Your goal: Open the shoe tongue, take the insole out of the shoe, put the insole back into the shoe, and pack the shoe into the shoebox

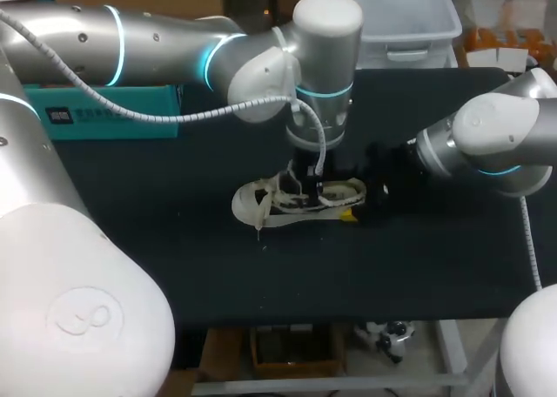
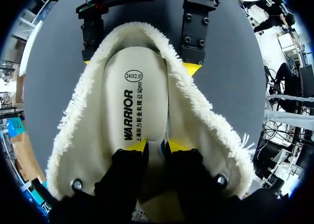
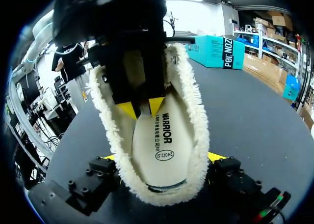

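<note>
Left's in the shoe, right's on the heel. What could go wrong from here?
1. The left gripper sits deep in the shoe at the insole; whether it actually grips is unclear, so a pull may come up empty.
2. The right gripper clamps the shoe only at its soft fleecy heel; the shoe may lift or twist with the insole.

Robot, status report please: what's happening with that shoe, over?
Right gripper shut on shoe heel. Left gripper down inside shoe, at insole, grip unclear. Insole not yet out. Nothing else near the shoe.
</note>
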`<state>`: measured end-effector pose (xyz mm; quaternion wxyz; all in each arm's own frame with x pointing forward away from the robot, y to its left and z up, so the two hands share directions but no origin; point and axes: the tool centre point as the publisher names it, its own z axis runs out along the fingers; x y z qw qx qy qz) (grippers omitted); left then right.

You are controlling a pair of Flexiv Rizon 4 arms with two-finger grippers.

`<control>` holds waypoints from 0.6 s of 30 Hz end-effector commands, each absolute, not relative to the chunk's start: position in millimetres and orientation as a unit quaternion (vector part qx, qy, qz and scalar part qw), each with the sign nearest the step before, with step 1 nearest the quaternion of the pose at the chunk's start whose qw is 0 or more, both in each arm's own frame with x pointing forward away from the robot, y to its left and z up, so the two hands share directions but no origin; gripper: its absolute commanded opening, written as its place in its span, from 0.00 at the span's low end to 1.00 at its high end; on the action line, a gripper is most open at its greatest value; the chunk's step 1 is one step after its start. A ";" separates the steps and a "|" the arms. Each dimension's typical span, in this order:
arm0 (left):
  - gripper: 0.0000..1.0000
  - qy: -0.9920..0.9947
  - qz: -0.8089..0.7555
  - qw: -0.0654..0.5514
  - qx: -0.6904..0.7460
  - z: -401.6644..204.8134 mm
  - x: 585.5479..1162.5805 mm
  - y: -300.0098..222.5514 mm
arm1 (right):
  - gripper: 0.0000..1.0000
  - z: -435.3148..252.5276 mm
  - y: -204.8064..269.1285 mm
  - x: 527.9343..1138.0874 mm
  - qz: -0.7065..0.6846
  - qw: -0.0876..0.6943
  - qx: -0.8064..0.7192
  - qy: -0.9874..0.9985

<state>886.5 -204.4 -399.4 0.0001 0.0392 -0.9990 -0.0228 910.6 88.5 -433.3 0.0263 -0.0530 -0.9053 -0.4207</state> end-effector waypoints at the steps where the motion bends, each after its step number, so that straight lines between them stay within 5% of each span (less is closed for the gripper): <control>1: 0.35 -0.999 -0.026 -0.008 0.045 -450.0 888.5 -205.1 | 0.00 -440.1 86.4 910.2 -0.422 0.027 -0.053 -0.905; 18: 0.38 -0.998 -0.022 -0.031 0.049 -495.9 904.5 -194.5 | 0.00 -440.1 86.4 910.2 -0.422 0.027 -0.053 -0.905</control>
